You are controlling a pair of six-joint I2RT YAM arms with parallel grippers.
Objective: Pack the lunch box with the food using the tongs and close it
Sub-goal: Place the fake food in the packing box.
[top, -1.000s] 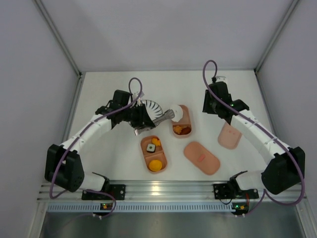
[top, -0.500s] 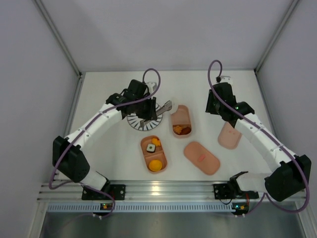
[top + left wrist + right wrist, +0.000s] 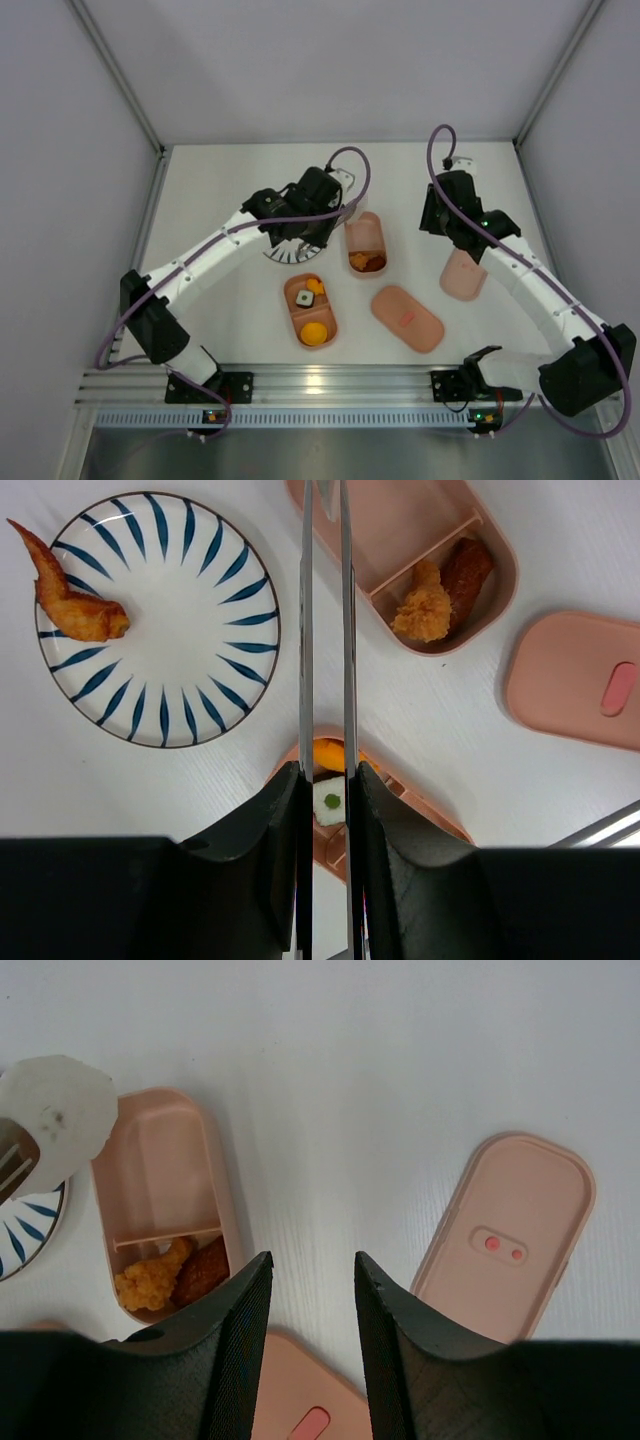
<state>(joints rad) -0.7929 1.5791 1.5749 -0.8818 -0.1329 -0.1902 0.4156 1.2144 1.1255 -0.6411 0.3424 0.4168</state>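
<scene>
Over the counter [image 3: 350, 1060], the striped plate [image 3: 160, 620] lay ahead-left of the left hand [image 3: 327, 773] and a pink tray [image 3: 400, 520] ahead-right, a lid [image 3: 505, 1230] sat right of the half-open, empty right hand [image 3: 312, 1270], and the left hand clamped the tongs [image 3: 306, 630], with fried pieces [image 3: 425, 605] in that tray's near end.
</scene>
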